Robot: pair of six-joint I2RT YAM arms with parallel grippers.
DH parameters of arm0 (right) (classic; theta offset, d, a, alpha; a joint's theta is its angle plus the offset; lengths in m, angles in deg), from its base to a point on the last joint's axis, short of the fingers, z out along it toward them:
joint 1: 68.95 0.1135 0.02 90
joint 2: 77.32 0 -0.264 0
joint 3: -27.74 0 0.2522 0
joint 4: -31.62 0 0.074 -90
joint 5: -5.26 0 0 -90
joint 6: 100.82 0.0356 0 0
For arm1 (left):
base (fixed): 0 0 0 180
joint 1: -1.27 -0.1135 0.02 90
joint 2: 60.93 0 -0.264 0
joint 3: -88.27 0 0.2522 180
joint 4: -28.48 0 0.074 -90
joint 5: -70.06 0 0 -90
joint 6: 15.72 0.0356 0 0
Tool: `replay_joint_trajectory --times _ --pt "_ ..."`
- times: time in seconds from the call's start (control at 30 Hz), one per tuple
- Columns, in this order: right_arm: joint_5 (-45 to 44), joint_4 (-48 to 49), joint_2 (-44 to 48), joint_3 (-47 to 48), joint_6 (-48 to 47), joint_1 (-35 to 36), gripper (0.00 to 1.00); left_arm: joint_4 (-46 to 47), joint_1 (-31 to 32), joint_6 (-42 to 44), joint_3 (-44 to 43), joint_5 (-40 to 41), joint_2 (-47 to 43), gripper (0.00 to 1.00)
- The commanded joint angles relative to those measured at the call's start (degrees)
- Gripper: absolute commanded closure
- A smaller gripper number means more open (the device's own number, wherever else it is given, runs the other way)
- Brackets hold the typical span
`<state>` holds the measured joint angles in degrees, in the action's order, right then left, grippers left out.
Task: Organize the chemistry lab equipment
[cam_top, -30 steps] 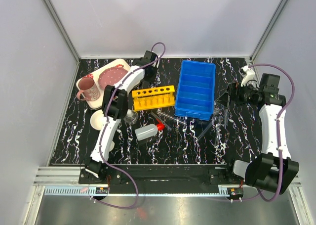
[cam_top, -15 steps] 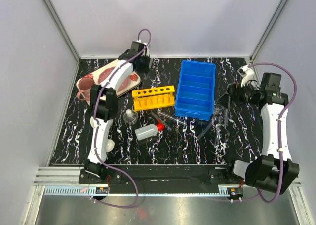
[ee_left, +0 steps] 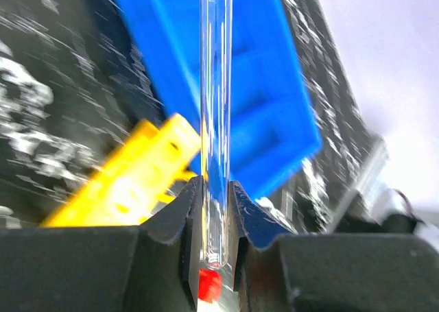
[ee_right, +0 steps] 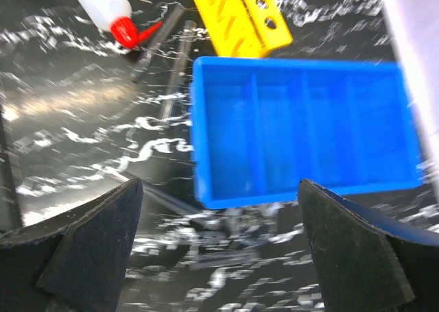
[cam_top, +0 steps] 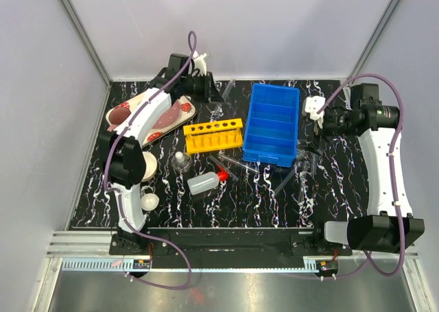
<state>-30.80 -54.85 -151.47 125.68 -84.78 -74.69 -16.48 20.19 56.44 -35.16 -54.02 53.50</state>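
Note:
My left gripper [cam_top: 210, 90] is raised at the back of the table, behind the yellow holed tube rack [cam_top: 212, 135], and is shut on a thin clear test tube [ee_left: 216, 86]. The tube sticks straight out from between the fingers [ee_left: 188, 216]. More test tubes [cam_top: 236, 162] lie on the black marbled table in front of the rack. A squeeze bottle [cam_top: 204, 182] with a red cap lies on its side beside a small glass flask [cam_top: 181, 162]. The small white dish [cam_top: 149, 201] sits near the left arm. My right gripper [cam_top: 314, 130] hangs open over the right edge of the blue bin [cam_top: 273, 123].
The blue divided bin [ee_right: 302, 127] stands right of the rack [ee_right: 240, 17]. A pink mug [cam_top: 121, 113] and patterned plate [cam_top: 173, 113] on a tray sit at the back left, partly under my left arm. A larger white bowl [cam_top: 148, 165] is beside the flask. Grey walls enclose the table.
My left arm's elbow has swung out to the left and the gripper has turned at the back with the tube in it. My right gripper has shifted left toward the blue bin.

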Motion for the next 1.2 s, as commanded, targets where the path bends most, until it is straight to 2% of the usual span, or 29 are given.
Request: replay_joint_trajectory --times 0.0,0.13,0.27,0.4,0.63,0.83,1.03,1.17 --pt "-1.9 -16.9 -1.9 5.9 -28.4 3.7 0.0 6.7 3.9 -8.0 10.3 -18.0 -7.1 0.89" --pt "-4.5 -15.5 -1.8 6.9 -32.0 10.5 0.0 11.9 8.6 -13.1 16.9 -24.5 -11.3 0.89" --pt "-8.7 -6.4 2.3 2.5 -31.8 19.4 0.0 17.7 14.1 -18.6 21.1 -29.7 -12.9 0.89" --pt "-13.0 -4.0 4.6 -1.8 -31.9 25.3 0.0 22.8 17.3 -22.3 24.0 -30.4 -14.1 0.89" --pt "-19.2 -0.8 8.4 -8.5 -31.1 28.0 0.0 25.5 20.9 -24.1 27.3 -31.0 -16.3 0.89" --pt "-20.5 4.3 12.5 -12.5 -30.0 30.3 0.02 26.3 24.5 -24.5 29.3 -31.2 -16.7 0.89" --pt "-15.8 -2.5 15.7 -9.1 -29.4 30.9 0.03 27.4 25.3 -25.9 30.9 -29.2 -16.7 0.89" --pt "-15.3 -2.4 18.1 -9.7 -28.5 30.9 0.03 29.3 25.6 -27.8 31.3 -28.8 -16.3 0.89"
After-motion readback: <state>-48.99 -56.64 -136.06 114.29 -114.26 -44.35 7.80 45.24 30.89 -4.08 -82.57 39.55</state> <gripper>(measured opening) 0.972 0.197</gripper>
